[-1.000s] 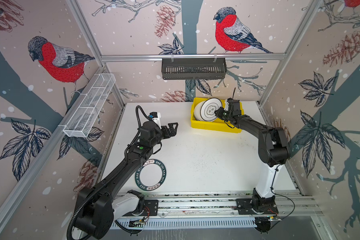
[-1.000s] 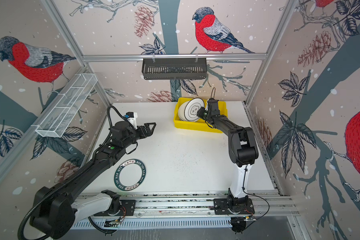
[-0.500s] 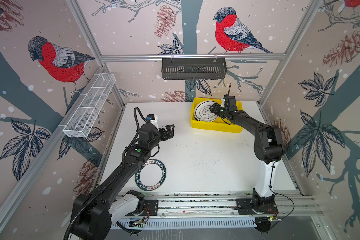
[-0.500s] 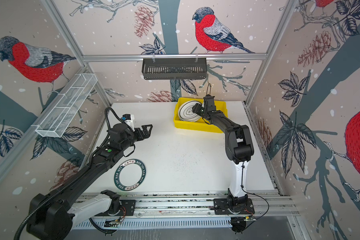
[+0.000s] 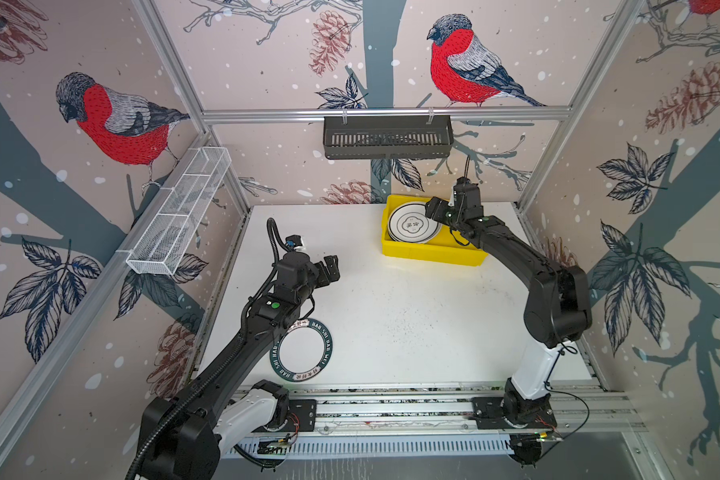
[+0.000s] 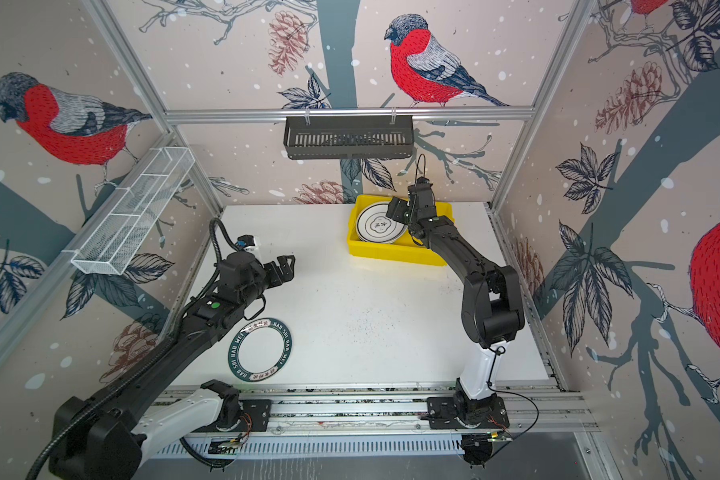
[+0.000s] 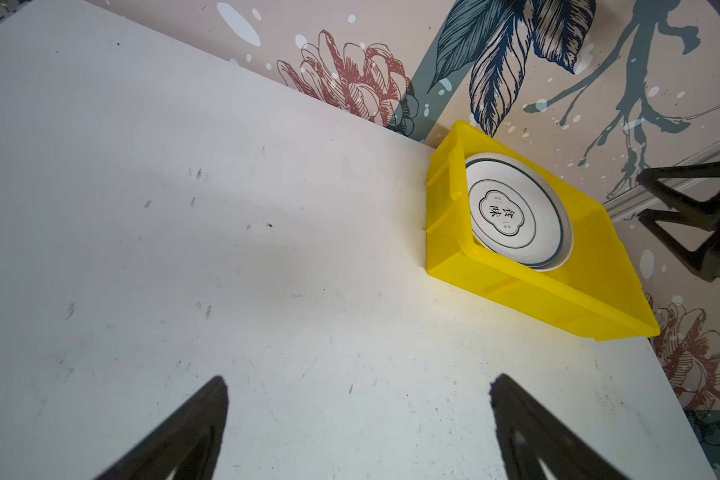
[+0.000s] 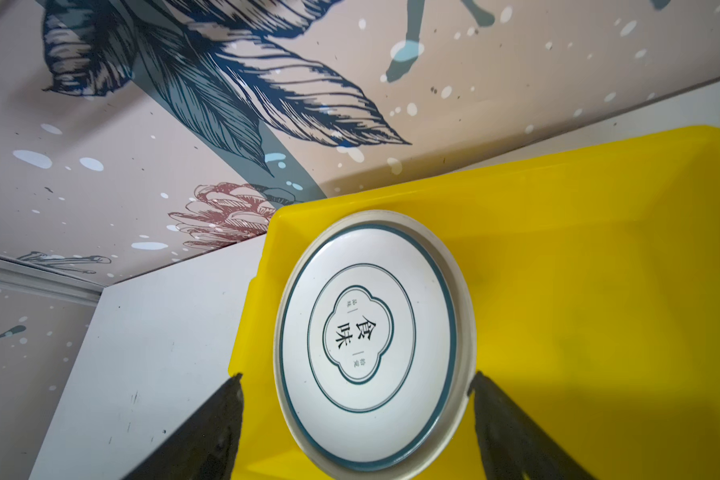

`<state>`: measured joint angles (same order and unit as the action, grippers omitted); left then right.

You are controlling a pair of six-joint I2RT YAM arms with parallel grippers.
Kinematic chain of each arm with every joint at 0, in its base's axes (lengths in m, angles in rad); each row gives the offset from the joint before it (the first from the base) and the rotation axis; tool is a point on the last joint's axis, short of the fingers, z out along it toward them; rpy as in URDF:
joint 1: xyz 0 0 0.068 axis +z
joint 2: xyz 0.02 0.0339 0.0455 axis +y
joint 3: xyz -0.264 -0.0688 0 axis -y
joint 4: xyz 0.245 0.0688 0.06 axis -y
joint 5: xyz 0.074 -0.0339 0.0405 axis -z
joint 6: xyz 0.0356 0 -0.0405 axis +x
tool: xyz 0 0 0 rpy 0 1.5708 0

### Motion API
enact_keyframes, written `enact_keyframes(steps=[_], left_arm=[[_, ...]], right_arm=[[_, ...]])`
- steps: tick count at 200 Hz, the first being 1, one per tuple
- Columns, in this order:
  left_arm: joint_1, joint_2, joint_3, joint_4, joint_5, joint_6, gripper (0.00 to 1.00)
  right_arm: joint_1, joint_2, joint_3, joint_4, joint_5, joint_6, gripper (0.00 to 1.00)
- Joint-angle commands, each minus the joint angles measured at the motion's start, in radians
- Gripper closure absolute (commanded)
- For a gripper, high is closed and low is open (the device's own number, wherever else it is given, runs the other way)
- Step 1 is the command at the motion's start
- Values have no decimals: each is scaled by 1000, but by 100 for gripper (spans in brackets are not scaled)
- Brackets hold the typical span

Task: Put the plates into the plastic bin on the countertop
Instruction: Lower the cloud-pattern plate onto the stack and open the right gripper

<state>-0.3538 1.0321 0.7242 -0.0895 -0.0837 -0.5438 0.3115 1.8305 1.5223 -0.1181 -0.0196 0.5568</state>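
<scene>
The yellow plastic bin (image 5: pixel 454 257) (image 6: pixel 395 254) stands at the back right of the white countertop (image 5: pixel 412 316). A white plate with dark rings (image 5: pixel 412 224) (image 8: pixel 366 332) lies in its left end, on top of other plates whose rims show beneath. My right gripper (image 5: pixel 443 208) (image 8: pixel 356 384) hovers just above it, open, with a finger on either side and nothing held. A plate with a dark-green lettered rim (image 5: pixel 304 353) (image 6: pixel 262 351) lies near the front left, partly under my left arm. My left gripper (image 5: pixel 331 268) (image 7: pixel 358 386) is open and empty above bare countertop.
A black slotted basket (image 5: pixel 387 137) hangs on the back rail above the bin. A white wire mesh basket (image 5: pixel 179 220) runs along the left wall. Aluminium rails (image 5: pixel 391 407) edge the front. The bin's right half (image 8: pixel 578 270) shows bare yellow floor.
My right gripper opened and let go of the ringed plate, which went from tilted on edge to lying flat in the bin. My left gripper drew back slightly to the left.
</scene>
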Motion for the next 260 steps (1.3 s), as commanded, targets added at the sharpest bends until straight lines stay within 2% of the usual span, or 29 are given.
enact_keyframes(steps=[1,51,115,182,260], left_arm=[[2,-28,-12,-51,-58,-8,3],[9,-87,-87,-115,-141,-64,3],[55,-96,-177,-190,-113,-115,3],[55,-79,-280,-131,-29,-211,3],[55,-86,-358,-66,43,-258,3]], right_arm=[[8,-60,-30,-3,33,-29,15],[56,-308,-306,140,-92,14,15],[100,-559,-590,146,-129,40,14],[103,-658,-647,127,-147,19,14],[104,-643,-668,115,-149,-3,14]])
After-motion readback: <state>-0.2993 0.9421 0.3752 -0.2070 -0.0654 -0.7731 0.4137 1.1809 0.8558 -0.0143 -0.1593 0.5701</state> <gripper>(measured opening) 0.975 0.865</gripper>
